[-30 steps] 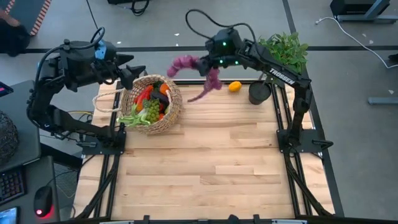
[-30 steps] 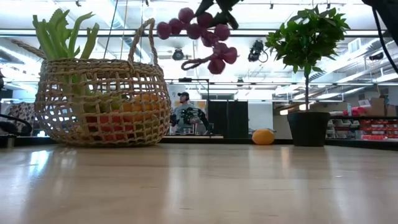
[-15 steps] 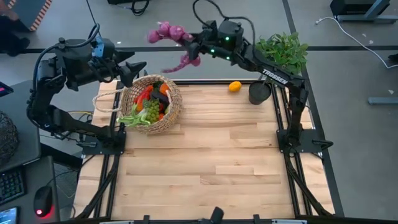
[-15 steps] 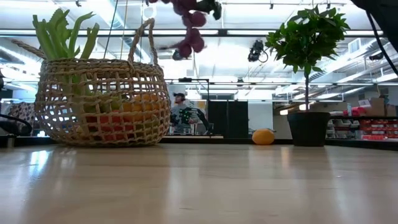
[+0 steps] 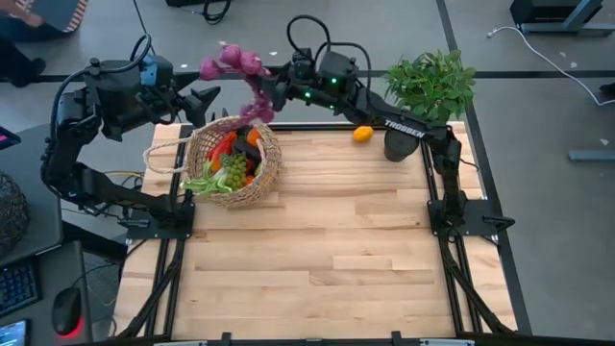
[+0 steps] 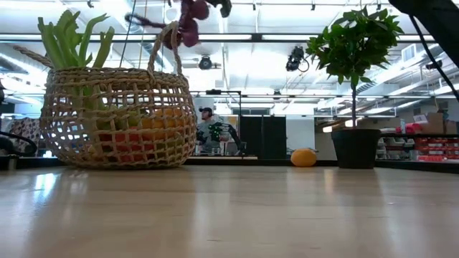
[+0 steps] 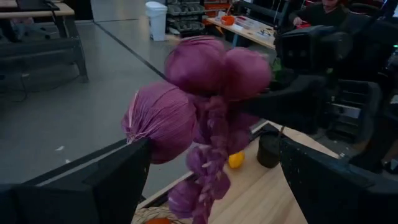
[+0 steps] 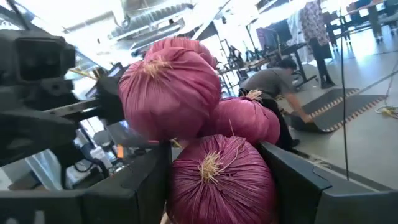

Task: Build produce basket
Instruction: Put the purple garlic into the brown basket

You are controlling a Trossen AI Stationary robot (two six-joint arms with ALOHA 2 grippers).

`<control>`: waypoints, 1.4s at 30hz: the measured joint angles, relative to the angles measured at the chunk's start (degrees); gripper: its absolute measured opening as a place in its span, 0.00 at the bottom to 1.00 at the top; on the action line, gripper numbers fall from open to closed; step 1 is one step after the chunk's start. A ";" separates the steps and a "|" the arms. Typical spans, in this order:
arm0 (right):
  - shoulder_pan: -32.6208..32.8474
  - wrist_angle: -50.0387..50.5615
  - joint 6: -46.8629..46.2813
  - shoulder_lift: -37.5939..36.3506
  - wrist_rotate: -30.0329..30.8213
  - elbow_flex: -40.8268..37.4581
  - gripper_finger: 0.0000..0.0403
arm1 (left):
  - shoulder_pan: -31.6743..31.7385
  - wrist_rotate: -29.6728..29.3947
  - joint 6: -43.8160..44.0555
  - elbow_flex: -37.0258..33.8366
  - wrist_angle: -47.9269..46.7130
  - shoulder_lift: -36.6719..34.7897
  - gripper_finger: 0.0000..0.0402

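The near half of the table [image 5: 317,279] is just bare wood, nothing on it, so all the action sits at the far end.

Going back from there, the basket [image 5: 233,161] stands on the far-left part of the table and it looks pretty well stocked: leek tops poke up over the rim, green grapes [image 5: 233,171] sit on the near side, and there's red and orange produce plus something dark packed in behind. Going by that, most of the loading looks done.

Just past the basket's far rim, up in the air, the right gripper [image 5: 258,94] is clamped on the string of red onions, which dangles above the basket's far edge and not inside it yet. So this one looks like it's mid-delivery. The left gripper [image 5: 200,100] hovers just left of the bunch with its jaws spread wide apart and nothing in them; the left wrist view shows the onions hanging right between its fingers [image 7: 102,183], maybe a handover, hard to say.

Farther right along the far edge, an orange [image 5: 362,134] sits alone on the wood beside the black plant pot [image 5: 400,143]. That one looks like what's left to collect.
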State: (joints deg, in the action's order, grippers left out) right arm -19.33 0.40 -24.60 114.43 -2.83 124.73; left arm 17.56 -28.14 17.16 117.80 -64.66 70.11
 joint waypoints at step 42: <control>6.17 -1.23 0.13 -0.04 0.22 0.00 0.58 | -1.31 -1.62 -10.99 -0.02 15.35 -4.74 0.86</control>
State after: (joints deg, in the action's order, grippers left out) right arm -13.16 -0.83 -24.47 114.39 -2.61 124.73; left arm 16.25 -29.76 6.17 117.78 -49.31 65.36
